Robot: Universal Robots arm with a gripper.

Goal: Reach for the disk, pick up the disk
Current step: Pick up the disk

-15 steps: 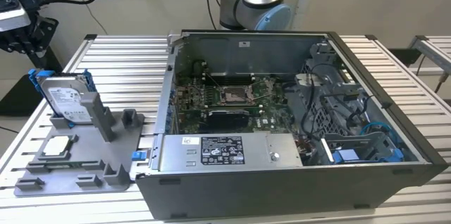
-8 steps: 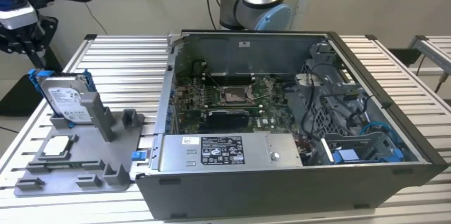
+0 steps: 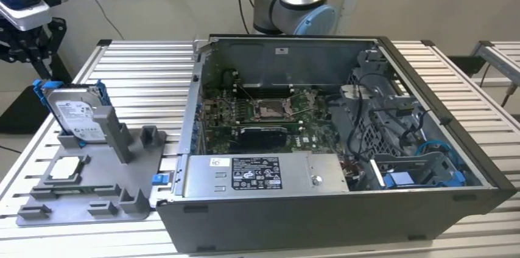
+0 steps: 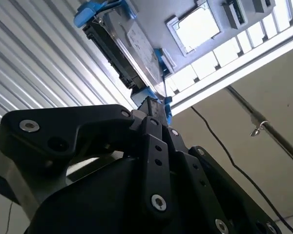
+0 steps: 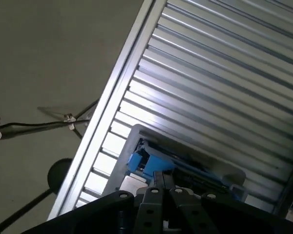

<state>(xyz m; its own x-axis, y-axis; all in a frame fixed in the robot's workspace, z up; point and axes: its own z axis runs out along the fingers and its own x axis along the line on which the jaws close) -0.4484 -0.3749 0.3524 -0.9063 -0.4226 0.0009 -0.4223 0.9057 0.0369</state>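
Observation:
The disk [image 3: 75,115] stands on edge in a slot of the grey holder [image 3: 122,200] at the exterior view's left, a silver drive with a white label and blue side rails. In the second wrist view the disk [image 4: 122,46] lies beyond my fingertips, and in the first wrist view its blue rail [image 5: 149,163] sits just past them. My gripper [image 3: 23,44] hangs above and behind the disk, apart from it. Its black fingers [image 4: 151,109] meet at their tips, shut on nothing.
A small square silver chip [image 3: 67,170] rests on the same holder, in front of the disk. An open computer case [image 3: 325,136] takes up the middle and the exterior view's right of the slatted metal table [image 3: 138,69]. Cables run over the floor [image 5: 34,124] beside the table's edge.

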